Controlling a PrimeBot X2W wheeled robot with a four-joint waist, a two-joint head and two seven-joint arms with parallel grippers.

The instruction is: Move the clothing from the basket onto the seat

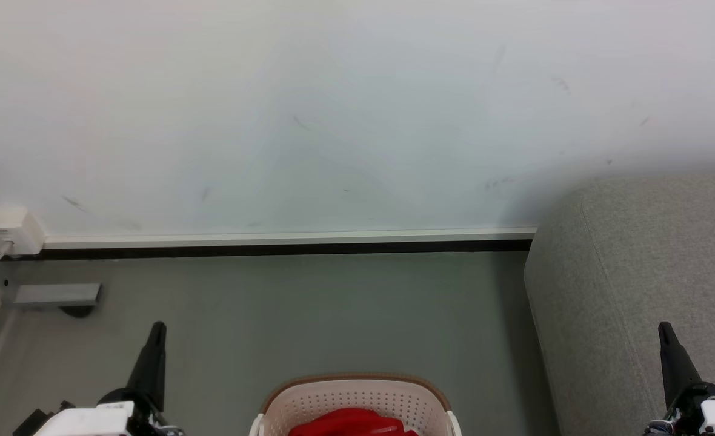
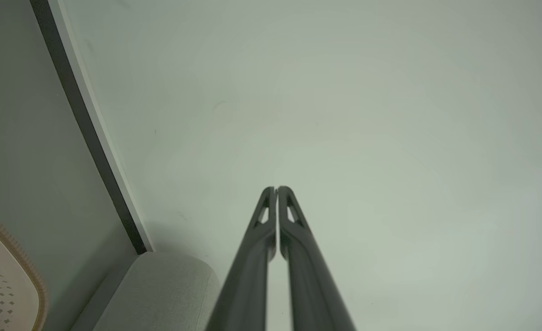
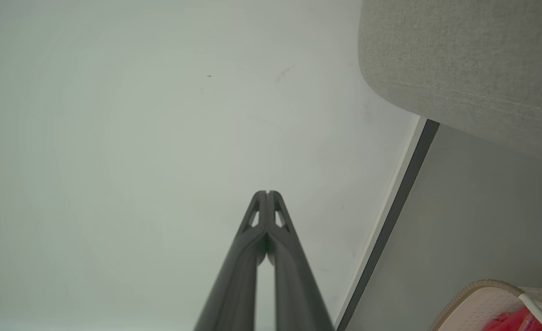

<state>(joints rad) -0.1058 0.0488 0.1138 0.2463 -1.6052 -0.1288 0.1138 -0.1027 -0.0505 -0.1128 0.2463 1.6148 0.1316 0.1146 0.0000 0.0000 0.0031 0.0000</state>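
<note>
Clothing [image 1: 348, 422] sits bottom centre, between left end effector [image 1: 159, 330] and right end effector [image 1: 665, 330], touching neither. Both have fingers pressed together, empty, pointing up-frame at the wall [image 1: 333, 109]. It's heaped in the basket [image 1: 357, 381] beside the seat [image 1: 636, 272]. Right wrist view catches red fabric lower right; left wrist view catches basket rim.

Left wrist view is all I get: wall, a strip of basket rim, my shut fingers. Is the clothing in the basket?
Observer: Yes. The head view shows the red clothing lying inside the basket.
Operator: Is the right gripper holding anything?
Observer: No. The right gripper is shut and empty, pointing at the wall.
Operator: What's off to my left?
Observer: A white box low on the wall, far left in the head view.
</note>
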